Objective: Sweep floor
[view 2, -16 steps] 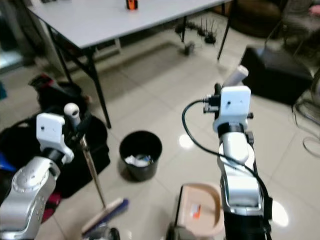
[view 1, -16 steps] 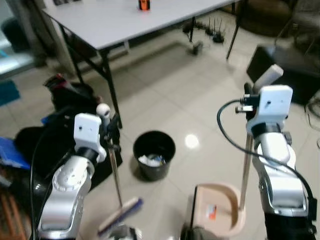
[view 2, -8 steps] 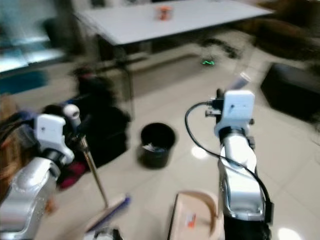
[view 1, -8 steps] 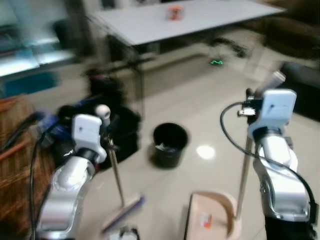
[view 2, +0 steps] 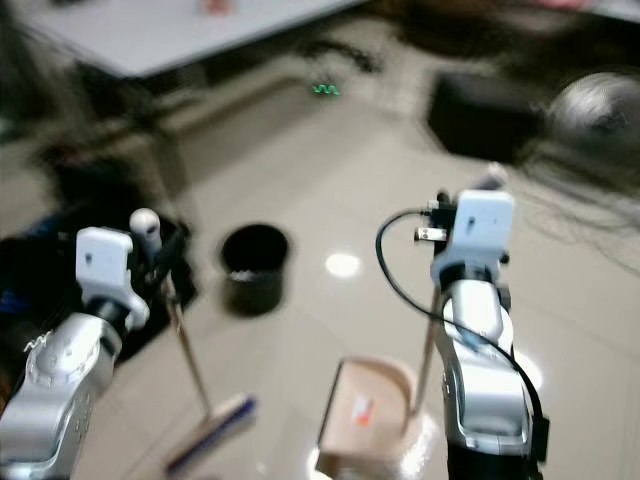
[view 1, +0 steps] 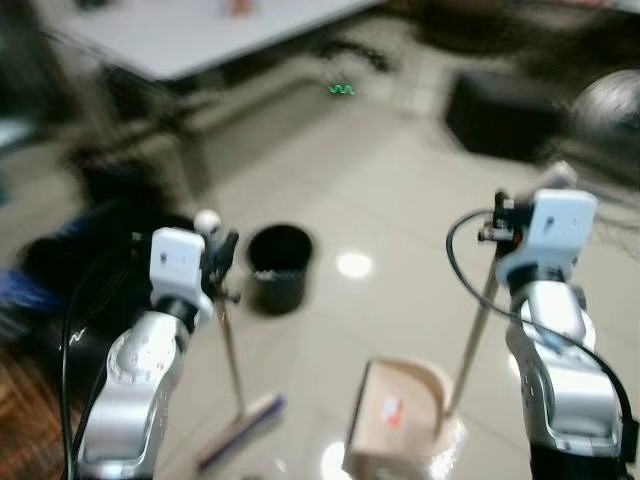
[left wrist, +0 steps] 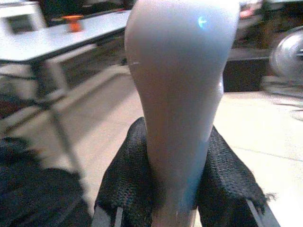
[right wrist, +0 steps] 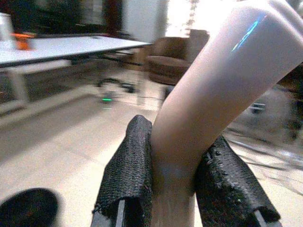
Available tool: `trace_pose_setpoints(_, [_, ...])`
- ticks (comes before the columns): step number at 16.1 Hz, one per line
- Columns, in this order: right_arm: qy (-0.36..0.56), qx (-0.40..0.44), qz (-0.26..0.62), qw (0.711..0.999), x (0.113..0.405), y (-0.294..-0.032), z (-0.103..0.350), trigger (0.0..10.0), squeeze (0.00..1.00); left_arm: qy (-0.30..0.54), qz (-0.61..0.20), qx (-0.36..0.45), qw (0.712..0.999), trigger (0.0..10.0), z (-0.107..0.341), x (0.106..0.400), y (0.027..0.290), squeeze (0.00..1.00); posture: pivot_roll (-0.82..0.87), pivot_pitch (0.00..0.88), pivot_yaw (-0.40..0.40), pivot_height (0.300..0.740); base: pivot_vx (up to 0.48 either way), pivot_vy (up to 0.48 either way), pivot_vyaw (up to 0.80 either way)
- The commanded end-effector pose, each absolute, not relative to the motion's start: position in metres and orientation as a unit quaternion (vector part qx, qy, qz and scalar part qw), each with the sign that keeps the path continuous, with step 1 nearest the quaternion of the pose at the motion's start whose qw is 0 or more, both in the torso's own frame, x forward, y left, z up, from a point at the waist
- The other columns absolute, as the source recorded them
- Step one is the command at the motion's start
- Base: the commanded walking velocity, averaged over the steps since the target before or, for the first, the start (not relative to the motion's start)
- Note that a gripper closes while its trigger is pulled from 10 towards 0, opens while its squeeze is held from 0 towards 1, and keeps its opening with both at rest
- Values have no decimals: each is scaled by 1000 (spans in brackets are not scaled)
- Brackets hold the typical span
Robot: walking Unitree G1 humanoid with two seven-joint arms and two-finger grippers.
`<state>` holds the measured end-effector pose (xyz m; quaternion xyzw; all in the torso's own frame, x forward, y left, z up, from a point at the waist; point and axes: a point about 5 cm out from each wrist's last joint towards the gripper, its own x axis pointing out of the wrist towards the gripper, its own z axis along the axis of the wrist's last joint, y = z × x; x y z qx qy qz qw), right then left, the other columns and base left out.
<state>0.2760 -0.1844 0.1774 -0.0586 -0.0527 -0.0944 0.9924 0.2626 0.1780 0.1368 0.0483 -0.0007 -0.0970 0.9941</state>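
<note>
Beyond glossy tile floor (view 1: 400, 200): grey table (view 1: 190, 35), black bin (view 1: 278, 266), blurred.

Glossy tiled floor (view 1: 400, 190); smooth pale plastic broom handle (left wrist: 182, 94); black fingers (right wrist: 130, 175) padded with rough woven cloth.

Broom, dustpan and bin on the floor, placed from the bin.

The bin (view 1: 279, 266) stood on the floor (view 1: 400, 200); the table (view 1: 200, 35) lay behind it. The broom (view 1: 235, 385) stood left of and nearer than the bin, its handle top clamped in the left pincer (view 1: 222, 256). The dustpan (view 1: 400, 425) rested right of and nearer than the bin, its handle clamped in the right pincer (view 1: 505, 215).
</note>
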Motion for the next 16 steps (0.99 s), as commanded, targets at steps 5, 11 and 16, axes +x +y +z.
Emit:
trace_pose_setpoints(5, [-105, -93, -114, 983, 273, -190, 193, 10000, 0, -7, -98, 45, 994, 10000, 144, 265, 175, 0, -65, 71, -2, 740, 0, 0, -800])
trace_pose_setpoints(11, [-91, -40, -89, 991, 268, -185, 182, 10000, 0, -49, -118, 60, 990, 10000, 156, 271, 163, 0, -73, 69, 13, 740, 0, 0, -800])
trace_pose_setpoints(16, [-81, -17, -95, 992, 267, -187, 176, 10000, 0, -52, -114, 60, 990, 10000, 159, 273, 166, 0, -68, 70, 24, 740, 0, 0, -800])
